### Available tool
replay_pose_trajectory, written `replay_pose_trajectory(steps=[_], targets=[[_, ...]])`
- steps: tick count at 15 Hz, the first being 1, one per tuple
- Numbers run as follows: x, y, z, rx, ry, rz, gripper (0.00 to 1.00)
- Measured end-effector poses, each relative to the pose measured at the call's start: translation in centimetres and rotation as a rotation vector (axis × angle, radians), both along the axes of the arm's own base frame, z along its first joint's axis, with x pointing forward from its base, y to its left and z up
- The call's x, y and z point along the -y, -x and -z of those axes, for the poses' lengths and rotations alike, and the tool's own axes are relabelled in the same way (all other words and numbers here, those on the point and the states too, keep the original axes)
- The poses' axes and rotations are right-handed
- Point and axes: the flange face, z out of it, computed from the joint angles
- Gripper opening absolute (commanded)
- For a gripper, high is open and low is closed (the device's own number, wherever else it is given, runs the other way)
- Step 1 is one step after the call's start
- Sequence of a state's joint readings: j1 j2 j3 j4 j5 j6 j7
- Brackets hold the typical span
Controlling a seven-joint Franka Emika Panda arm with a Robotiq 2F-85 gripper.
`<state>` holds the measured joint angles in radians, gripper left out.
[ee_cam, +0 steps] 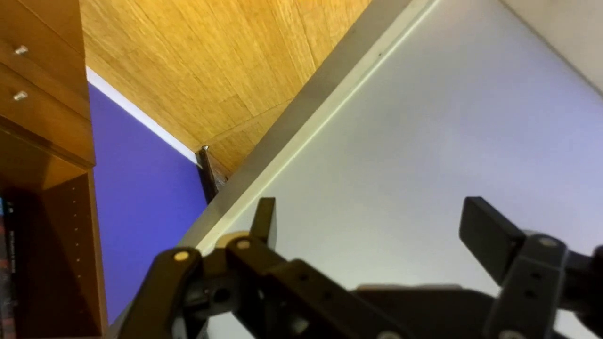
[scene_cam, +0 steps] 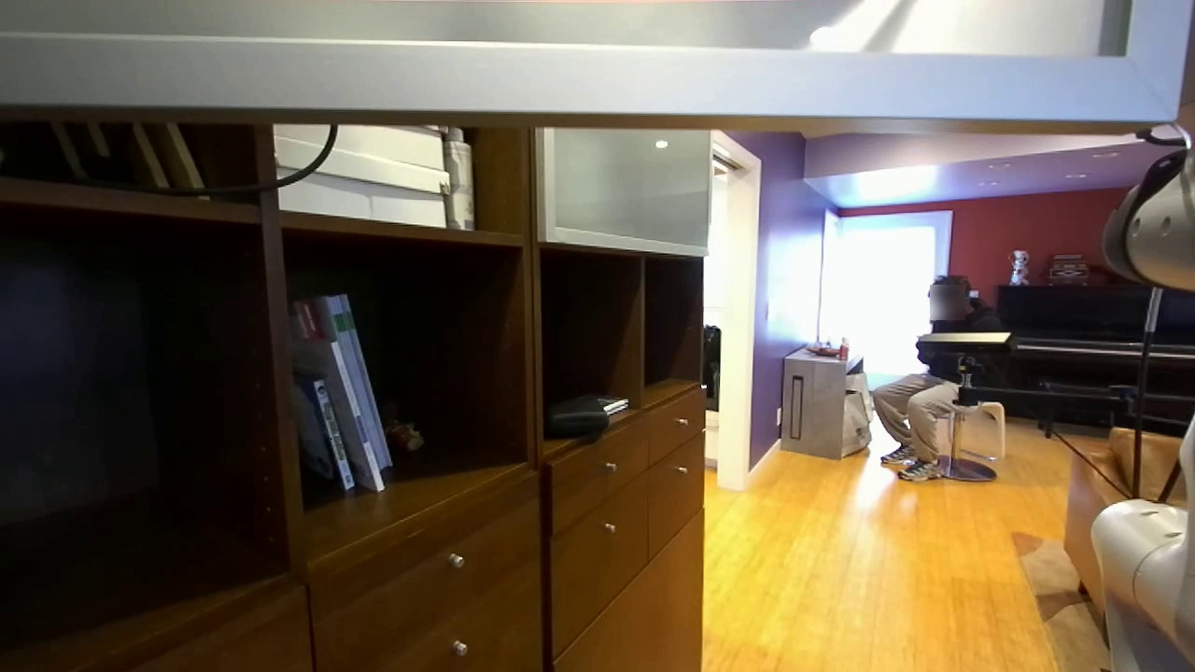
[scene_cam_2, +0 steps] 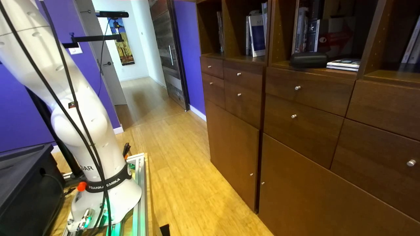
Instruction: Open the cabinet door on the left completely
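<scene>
The cabinet door (scene_cam: 597,79), a wide frosted panel in a silver frame, spans the top of an exterior view. It stands swung up and out in front of the cabinet (scene_cam: 420,513), with its lower shelves exposed. In the wrist view the door (ee_cam: 424,117) fills the middle and right, its frame edge running diagonally. My gripper (ee_cam: 365,212) is open, with its two black fingers wide apart in front of the panel and nothing between them. Whether it touches the panel I cannot tell. The gripper is out of view in both exterior views. The cabinet's drawers (scene_cam_2: 295,101) are shut.
A narrower frosted panel (scene_cam: 625,187) is shut on the cabinet's far part. A black cable (scene_cam: 308,168) hangs below the door. My white arm (scene_cam_2: 85,121) stands on a cart beside a black box (scene_cam_2: 29,177). A camera on a stand (scene_cam_2: 111,14) is behind. A person (scene_cam: 934,373) sits far back.
</scene>
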<state>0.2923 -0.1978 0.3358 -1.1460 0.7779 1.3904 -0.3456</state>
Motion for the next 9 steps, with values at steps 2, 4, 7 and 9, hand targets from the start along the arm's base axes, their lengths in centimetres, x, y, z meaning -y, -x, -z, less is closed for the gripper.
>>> replay_pose_trajectory(steps=[2, 4, 7, 9], targets=[[-0.6, -0.1, -0.3, 0.059, 0.0, -0.052, 1.0], [-1.1, -0.1, -0.6, 0.114, -0.005, -0.105, 1.0], [-1.8, -0.1, -0.9, 0.183, -0.017, -0.181, 1.0], [-2.2, -0.1, -1.1, 0.221, -0.026, -0.233, 1.0]])
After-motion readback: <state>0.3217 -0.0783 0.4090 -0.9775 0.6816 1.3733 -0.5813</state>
